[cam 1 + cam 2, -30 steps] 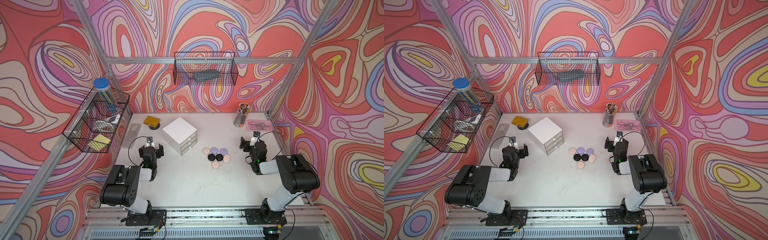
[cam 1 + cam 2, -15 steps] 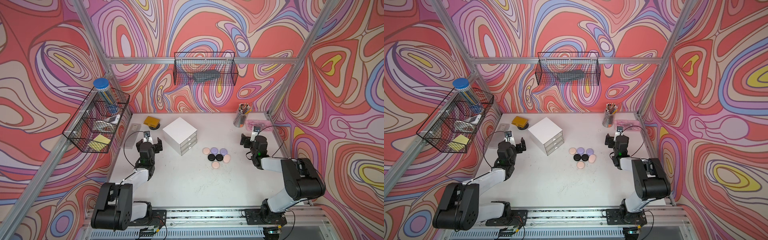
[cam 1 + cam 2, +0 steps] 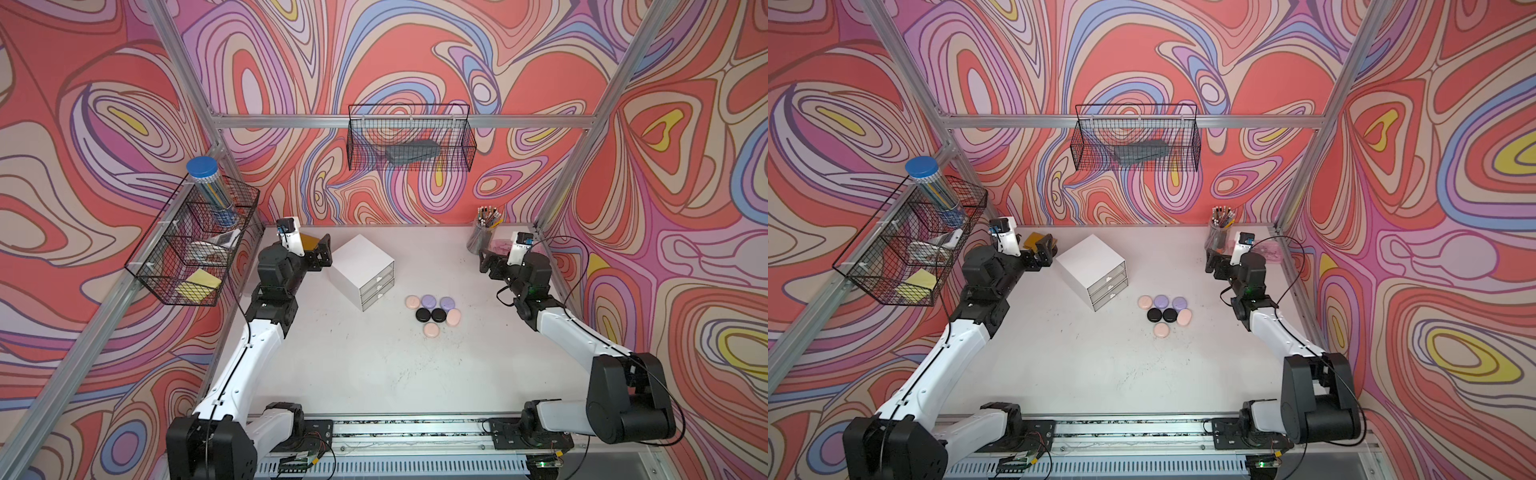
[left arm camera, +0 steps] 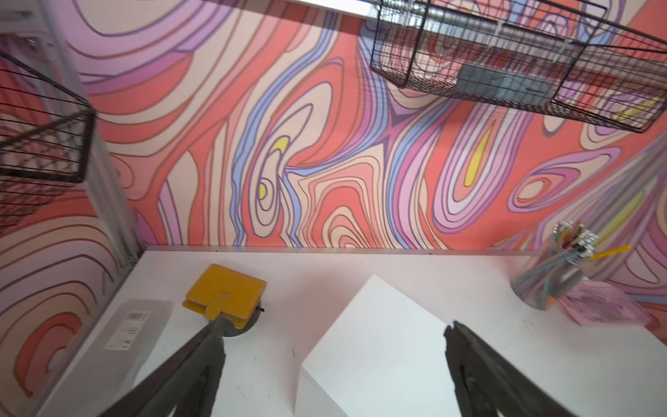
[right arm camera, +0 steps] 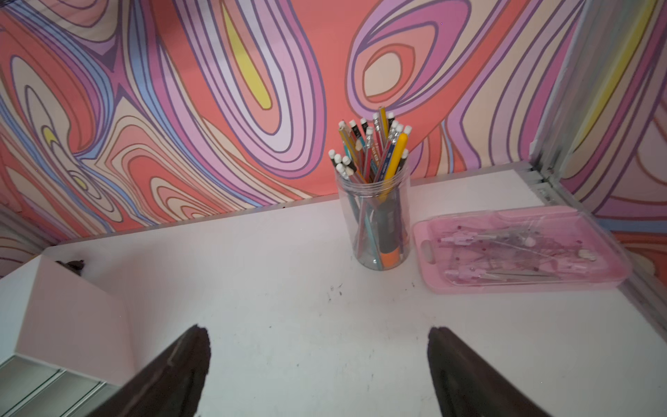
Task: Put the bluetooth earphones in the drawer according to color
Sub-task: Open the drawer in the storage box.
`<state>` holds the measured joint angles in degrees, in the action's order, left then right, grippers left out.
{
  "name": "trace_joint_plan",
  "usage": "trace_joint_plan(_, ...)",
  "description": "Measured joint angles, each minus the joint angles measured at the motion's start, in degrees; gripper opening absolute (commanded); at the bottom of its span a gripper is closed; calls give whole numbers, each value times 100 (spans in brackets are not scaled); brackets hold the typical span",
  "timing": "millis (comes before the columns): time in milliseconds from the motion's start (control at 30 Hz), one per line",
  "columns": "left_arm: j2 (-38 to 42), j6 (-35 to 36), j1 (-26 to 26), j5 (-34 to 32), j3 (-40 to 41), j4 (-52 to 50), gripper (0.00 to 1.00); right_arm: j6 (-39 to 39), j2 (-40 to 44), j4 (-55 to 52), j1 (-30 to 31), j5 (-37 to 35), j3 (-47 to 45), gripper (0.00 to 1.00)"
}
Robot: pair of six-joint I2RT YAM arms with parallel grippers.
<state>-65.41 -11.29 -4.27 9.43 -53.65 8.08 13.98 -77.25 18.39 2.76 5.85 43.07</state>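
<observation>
We see the white cabinet point(image 3: 363, 270) left of centre in both top views, turned so that its three stacked drawer fronts face the lower right of the frame. All three drawers are pushed in.

Just to its lower right lie the seven earphone cases point(image 3: 432, 313), flat on the table point(image 3: 374, 374) in a tight cluster. They are three pink, two lilac and two black. From above they look nearly round, so we cannot give a long axis.

The left gripper point(image 4: 334, 326) hangs just left of the cabinet, and the right gripper point(image 5: 317, 329) hangs at the right edge. Both have their jaws spread wide and nothing between them.

A clear jar point(image 5: 375, 216) holds upright pencils. Beside it, the pink tray point(image 5: 519, 249) holds drawing instruments.
</observation>
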Motion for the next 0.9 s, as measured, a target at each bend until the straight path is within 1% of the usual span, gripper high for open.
trace_joint_plan(100,-177,-11,-79,240,-415,-625,97,212,24,-151,144,199,0,95)
trace_joint_plan(300,-614,289,-221,437,-1185,-1812,95,417,0,-398,831,409,2,96)
trace_joint_plan(400,-820,450,-280,549,-1357,-2203,94,551,-98,-391,1095,494,22,96)
trace_joint_plan(467,-876,525,-293,616,-1351,-2363,93,680,-208,-345,1213,564,35,96)
trace_joint_plan(567,-970,584,-299,741,-1346,-2465,88,879,-435,-177,1386,638,59,96)
trace_joint_plan(767,-1248,562,-400,846,-1196,-2455,88,1211,-1010,63,1799,852,365,96)
trace_joint_plan(900,-1449,522,-494,951,-1143,-2450,84,1641,-1401,527,1952,1091,485,96)
